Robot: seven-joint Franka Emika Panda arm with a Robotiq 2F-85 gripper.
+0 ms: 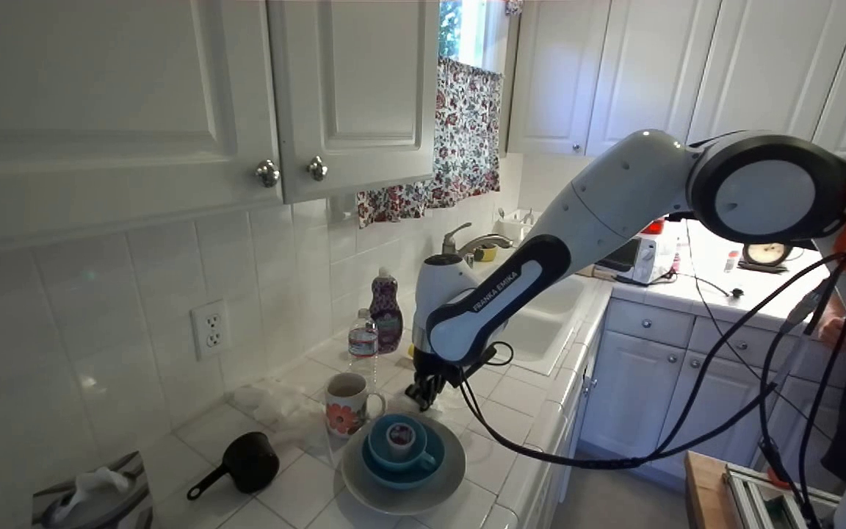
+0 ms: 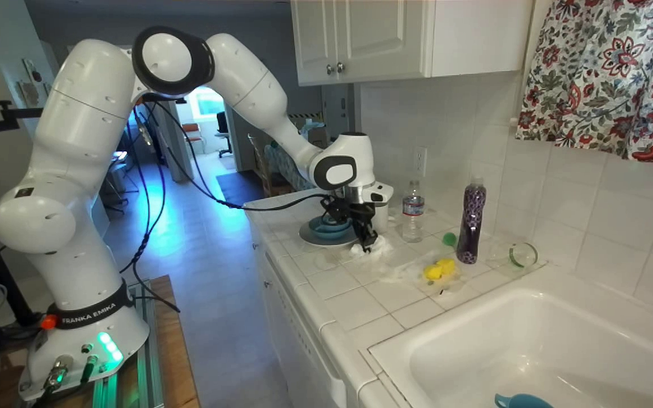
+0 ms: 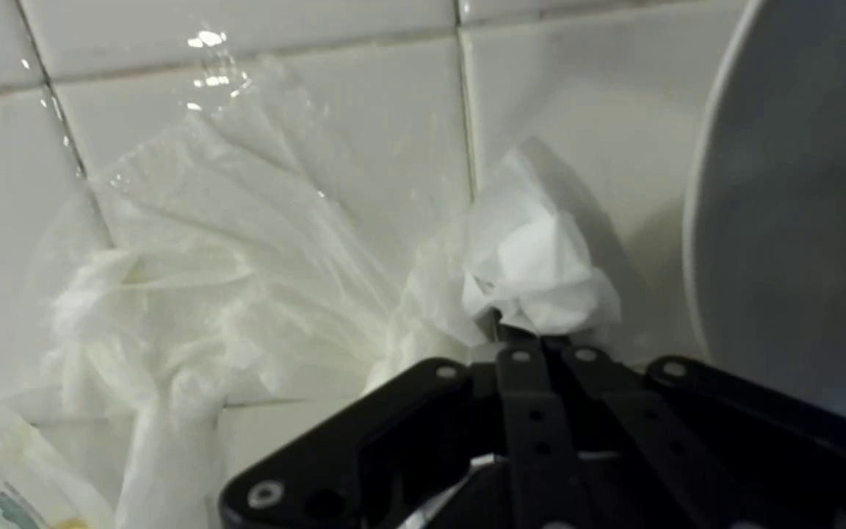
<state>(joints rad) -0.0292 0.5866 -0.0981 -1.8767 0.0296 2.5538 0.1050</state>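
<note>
Crumpled white tissue [image 3: 544, 275], low on the tiled counter [image 3: 599, 81], right at the tips of the claw [image 3: 544, 342]. In the wrist view, lies straight ahead of the jaws and in contact with them. Runs lengthwise roughly in line with the claw, leaning a little, with a peaked end toward the top of that view and a bunched end against the tips. No second claw to choose from. As for the claw: pressed together to next to no gap, seemingly pinching a fold of the tissue at the very ends.

To the right in the wrist view, the pale rim of a grey plate [image 3: 797, 220], near the tissue but apart, with a strip of shadowed tile between. To the other side, a thin, wet-looking translucent sheet [image 3: 269, 294], fanned across the counter and reaching the base of the tissue.

Impossible to see the exact pinch, hidden under folds. Hard to say, too, whether one piece with the sheet or merely touching it. In an exterior view, the same tissue [image 2: 382, 247] as a mere white patch around the claw's lower end. In an exterior view with a flowered mug [image 1: 344, 408], barely separable from the pale counter. Cut off by the frame: much of the plate, and a printed scrap [image 3: 15, 508] in the lower corner.
</note>
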